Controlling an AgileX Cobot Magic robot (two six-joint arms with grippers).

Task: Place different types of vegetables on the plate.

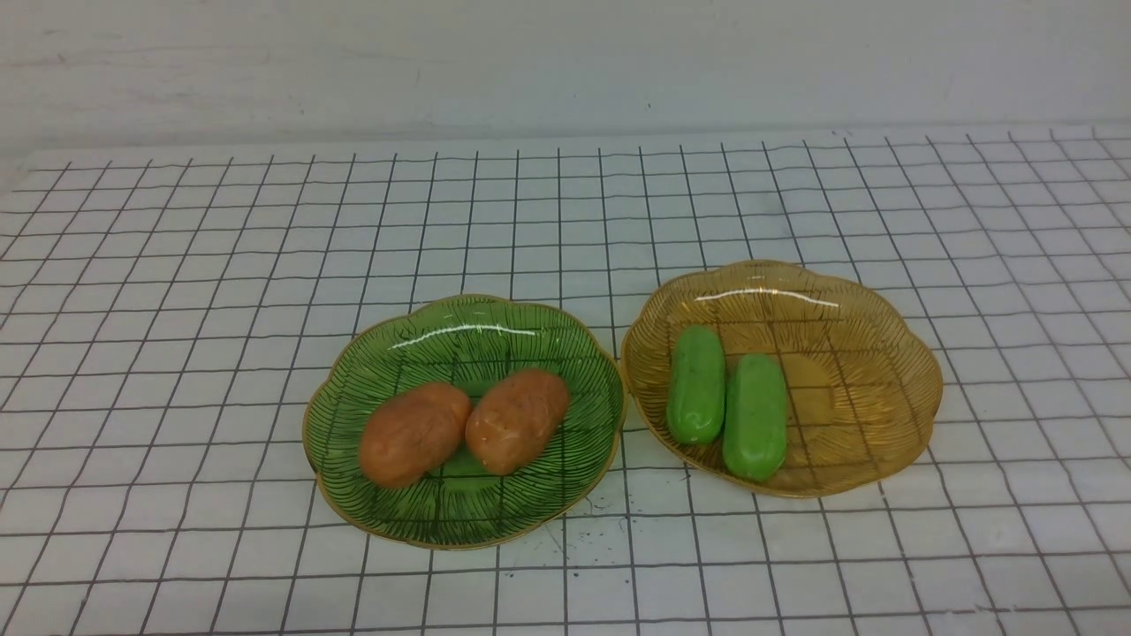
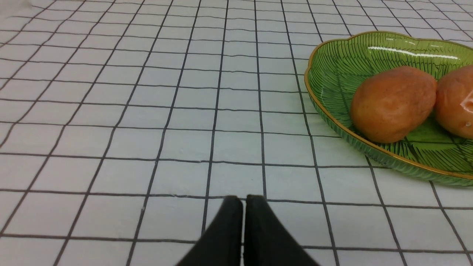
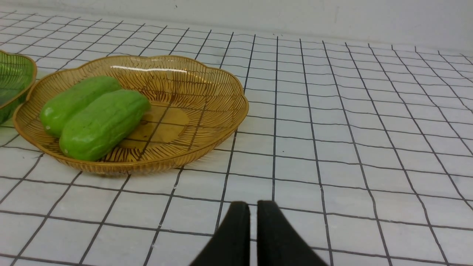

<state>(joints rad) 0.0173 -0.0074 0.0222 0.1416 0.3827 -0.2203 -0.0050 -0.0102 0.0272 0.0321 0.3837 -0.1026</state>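
We see a desk (image 1: 177,353) covered with a white cloth ruled in a black grid, and on it two scalloped glass plates side by side, their rims almost touching. The green plate (image 1: 459,340) sits on the left and holds both potatoes: the left potato (image 1: 413,434) and the right potato (image 1: 517,420) lie tilted the same way and touch along their inner sides. The amber plate (image 1: 848,336) sits on the right and holds both cucumbers in its left half: the left cucumber (image 1: 696,384) and the right cucumber (image 1: 755,416) lie lengthwise next to each other, in contact or very nearly so, the right one reaching closer to the plate's near rim. So each plate carries one kind of vegetable only. In the front view we see neither arm. In the left wrist view the left claw (image 2: 244,201) hangs over bare cloth with its two black fingers pressed together and nothing between them, the green plate and a potato off to one side. In the right wrist view the right claw (image 3: 253,207) is likewise drawn together and empty, with only a thin slit between its fingers, over bare cloth near the amber plate.
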